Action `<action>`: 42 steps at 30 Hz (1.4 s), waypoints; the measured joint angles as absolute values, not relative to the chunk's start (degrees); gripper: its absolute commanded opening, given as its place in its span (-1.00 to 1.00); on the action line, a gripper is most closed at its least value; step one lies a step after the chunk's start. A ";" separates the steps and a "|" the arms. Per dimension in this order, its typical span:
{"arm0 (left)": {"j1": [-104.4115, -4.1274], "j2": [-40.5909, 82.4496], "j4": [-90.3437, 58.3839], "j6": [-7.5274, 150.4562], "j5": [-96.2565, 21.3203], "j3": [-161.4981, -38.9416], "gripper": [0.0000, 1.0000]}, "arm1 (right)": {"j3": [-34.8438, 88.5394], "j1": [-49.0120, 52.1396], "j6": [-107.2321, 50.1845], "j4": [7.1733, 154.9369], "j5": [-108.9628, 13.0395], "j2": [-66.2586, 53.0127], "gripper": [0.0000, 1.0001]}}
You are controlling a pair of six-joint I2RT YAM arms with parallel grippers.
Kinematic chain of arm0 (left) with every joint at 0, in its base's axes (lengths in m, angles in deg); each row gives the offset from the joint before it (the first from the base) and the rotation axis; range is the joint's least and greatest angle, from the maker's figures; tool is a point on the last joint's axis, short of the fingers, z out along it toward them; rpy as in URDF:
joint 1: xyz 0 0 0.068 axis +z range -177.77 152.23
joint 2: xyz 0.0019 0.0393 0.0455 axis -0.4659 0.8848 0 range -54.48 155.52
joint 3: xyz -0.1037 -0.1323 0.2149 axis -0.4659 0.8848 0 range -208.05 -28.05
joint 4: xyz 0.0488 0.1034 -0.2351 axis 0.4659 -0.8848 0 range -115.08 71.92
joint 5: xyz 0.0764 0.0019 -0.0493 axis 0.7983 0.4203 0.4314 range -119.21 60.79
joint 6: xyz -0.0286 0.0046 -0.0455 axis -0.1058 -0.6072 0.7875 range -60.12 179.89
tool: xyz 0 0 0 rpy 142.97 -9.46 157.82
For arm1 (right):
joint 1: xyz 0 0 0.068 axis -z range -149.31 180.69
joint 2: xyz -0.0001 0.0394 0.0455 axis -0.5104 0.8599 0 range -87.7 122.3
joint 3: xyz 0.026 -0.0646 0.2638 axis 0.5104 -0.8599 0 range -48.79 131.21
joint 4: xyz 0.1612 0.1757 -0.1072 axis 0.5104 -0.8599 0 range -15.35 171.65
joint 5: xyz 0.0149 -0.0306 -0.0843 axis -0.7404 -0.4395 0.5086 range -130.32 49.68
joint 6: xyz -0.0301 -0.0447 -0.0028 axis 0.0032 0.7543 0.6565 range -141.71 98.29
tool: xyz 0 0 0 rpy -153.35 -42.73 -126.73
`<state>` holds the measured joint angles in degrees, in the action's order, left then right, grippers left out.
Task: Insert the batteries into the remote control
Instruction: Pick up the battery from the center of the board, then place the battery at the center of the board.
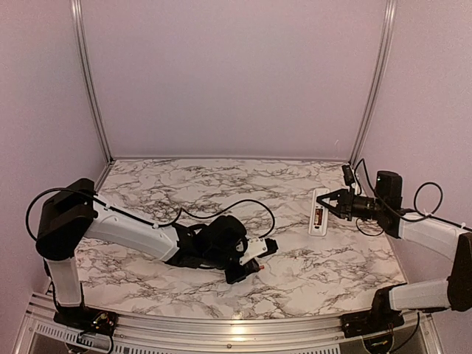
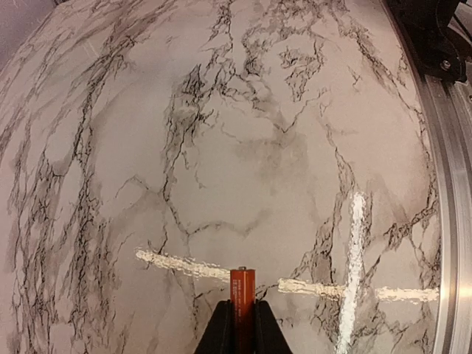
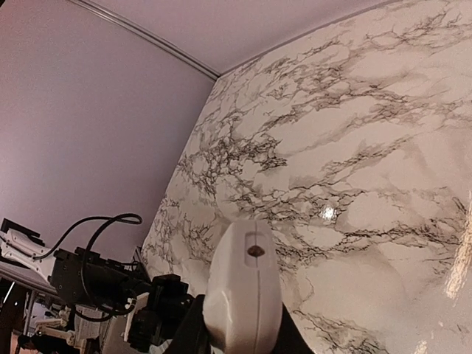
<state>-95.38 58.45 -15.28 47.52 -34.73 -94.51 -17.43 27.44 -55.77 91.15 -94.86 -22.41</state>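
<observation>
Left wrist view, nearest first: the left pincer (image 2: 242,318) is pinched onto a slim coppery-orange cylindrical battery (image 2: 242,289), with a dark finger (image 2: 219,333) pressed to either side. The frame edge cuts off the battery's lower part. Only its upper length and a small dark nub on the end show, and any print on it cannot be made out. Beyond it lies the glossy white marble-patterned worktop (image 2: 221,147), veined in dark grey and crossed by bright streaks of reflected light. A ribbed aluminium rail (image 2: 451,221) runs along its right edge.

Right wrist view: the right pincer (image 3: 243,326) grips a white rectangular plastic remote control (image 3: 243,287), seen end-on — a smooth rounded end with one small dark oval opening. Its fingers are mostly hidden behind the casing.

From the top external view, the remote is held above the right side of the worktop, well apart from the battery, which is near the front centre. The remote is held up clear of the surface. A brownish patch on its upper face is too small to identify. Plain lilac walls (image 1: 236,74) close off the back.
</observation>
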 measured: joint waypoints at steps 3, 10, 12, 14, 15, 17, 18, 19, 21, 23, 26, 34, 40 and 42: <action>-95.38 51.32 -8.19 46.80 -35.67 -87.67 -1.00 | -17.43 27.31 -55.88 91.52 -95.41 -22.34 -1.00; -95.47 40.74 3.92 44.36 -37.76 -78.18 -1.00 | -17.41 25.72 -55.80 91.93 -95.78 -22.28 -1.00; -95.47 38.69 4.46 43.79 -37.98 -76.23 -1.00 | -17.30 24.87 -55.69 91.91 -95.83 -22.03 -1.00; -95.47 36.44 4.61 43.02 -38.18 -74.18 -1.00 | -16.86 24.08 -55.55 91.91 -95.80 -21.66 -1.00; -95.47 35.06 4.59 42.78 -38.20 -72.91 -1.00 | -16.65 23.66 -55.49 91.96 -95.80 -21.55 -1.00; -95.47 32.35 4.46 42.74 -37.89 -70.88 -1.00 | -16.12 22.79 -55.45 91.91 -95.80 -21.27 -1.00; -95.47 30.99 3.76 42.98 -37.22 -70.22 -1.00 | -15.82 22.37 -55.38 91.96 -95.80 -21.03 -1.00; -95.49 30.05 2.14 43.44 -36.45 -70.33 -1.00 | -15.57 22.00 -55.27 91.96 -95.80 -20.79 -1.00; -95.49 29.16 -2.77 44.75 -34.24 -71.99 -1.00 | -15.16 21.00 -55.16 92.02 -95.78 -20.15 -1.00; -95.41 29.05 -8.28 46.72 -32.30 -74.05 -1.00 | -14.96 20.06 -55.03 92.20 -95.80 -19.70 -1.00; -94.95 29.05 -16.96 51.20 -30.14 -76.19 -1.00 | -14.85 18.99 -55.01 92.94 -95.96 -19.11 -1.00; -92.35 33.01 -38.57 64.00 -26.57 -82.46 -0.86 | -14.85 17.76 -56.01 97.66 -97.03 -17.99 -1.00; -89.31 37.49 -45.48 69.91 -27.21 -83.45 -0.85 | -14.85 16.47 -56.84 100.06 -97.53 -16.90 -1.00; -88.28 38.64 -46.25 71.11 -27.21 -83.18 -0.85 | -14.85 16.32 -57.00 100.11 -97.53 -16.68 -1.00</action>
